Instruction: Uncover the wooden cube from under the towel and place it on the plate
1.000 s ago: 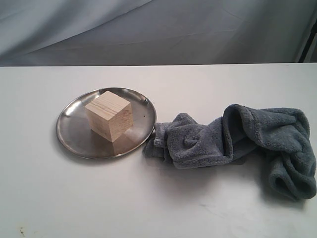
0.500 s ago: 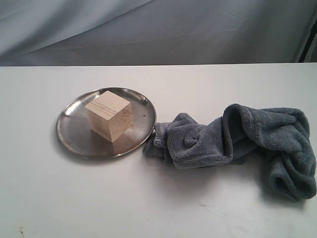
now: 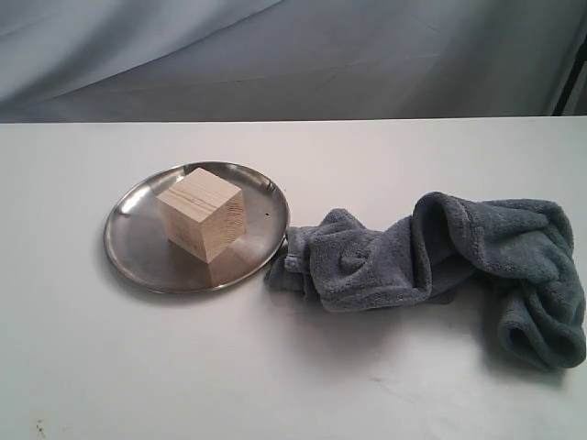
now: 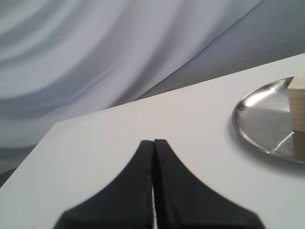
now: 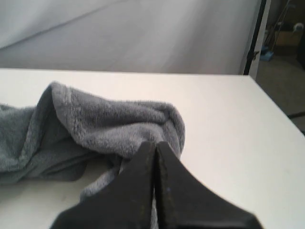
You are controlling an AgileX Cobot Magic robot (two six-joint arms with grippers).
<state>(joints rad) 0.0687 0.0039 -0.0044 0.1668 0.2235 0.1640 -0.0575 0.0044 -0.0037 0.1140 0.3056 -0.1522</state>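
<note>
Cube placement looks finished to us: the wooden cube point(image 3: 200, 223) sits on the plate point(image 3: 136, 249) ahead of our left gripper point(image 4: 153, 142), the towel point(image 3: 440, 252) lies just before our right gripper point(image 5: 155, 144), both grippers pressed together and empty, so we should withdraw without snagging it.

Pale grain-lined wooden cube point(image 3: 201, 214), shiny silver plate point(image 3: 138, 247), blue-grey towel point(image 3: 440, 261), white table point(image 3: 229, 367)

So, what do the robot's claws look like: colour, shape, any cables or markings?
Both the left claw and the right claw are matte black. Each is made of two broad pieces that narrow to a thin tip. No cables or markings show on them in the wrist views.
</note>
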